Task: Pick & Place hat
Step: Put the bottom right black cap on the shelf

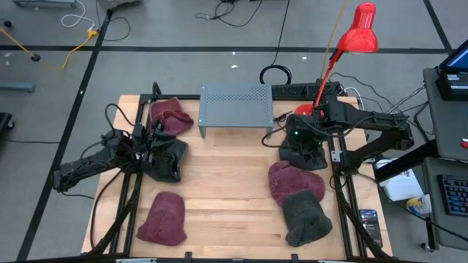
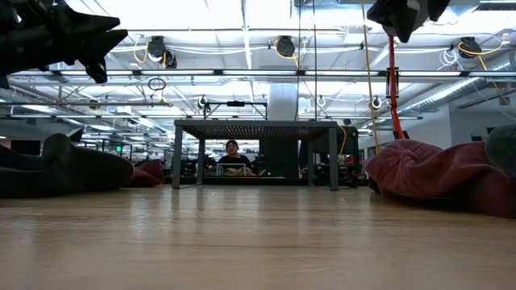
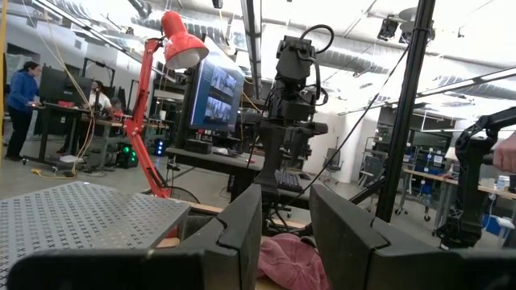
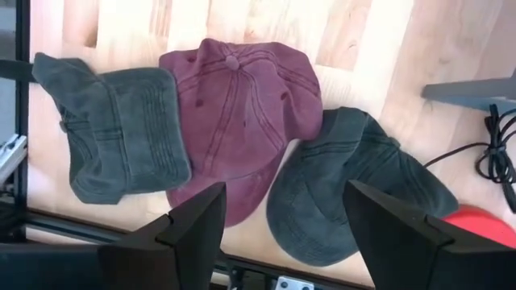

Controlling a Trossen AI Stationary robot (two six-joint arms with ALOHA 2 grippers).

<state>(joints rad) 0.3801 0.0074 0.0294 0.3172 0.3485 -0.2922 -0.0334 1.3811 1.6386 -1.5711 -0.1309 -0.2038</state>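
Six caps lie on the wooden table. On the left are a maroon cap (image 1: 172, 115), a dark cap (image 1: 168, 158) and another maroon cap (image 1: 162, 218). On the right, a dark cap (image 4: 347, 185), a maroon cap (image 4: 242, 113) and a grey cap (image 4: 113, 133) lie in a row, overlapping at their edges. My left gripper (image 3: 285, 201) is open, raised above the left dark cap and pointing level across the table. My right gripper (image 4: 284, 193) is partly open, pointing down above the right-hand caps, between the maroon and the dark one.
A grey perforated metal stand (image 1: 235, 106) sits at the table's far middle. A red desk lamp (image 1: 356, 33) rises by the far right corner. Bare wood lies between the two groups of caps (image 1: 227, 183). People (image 3: 20, 89) are at desks in the room beyond.
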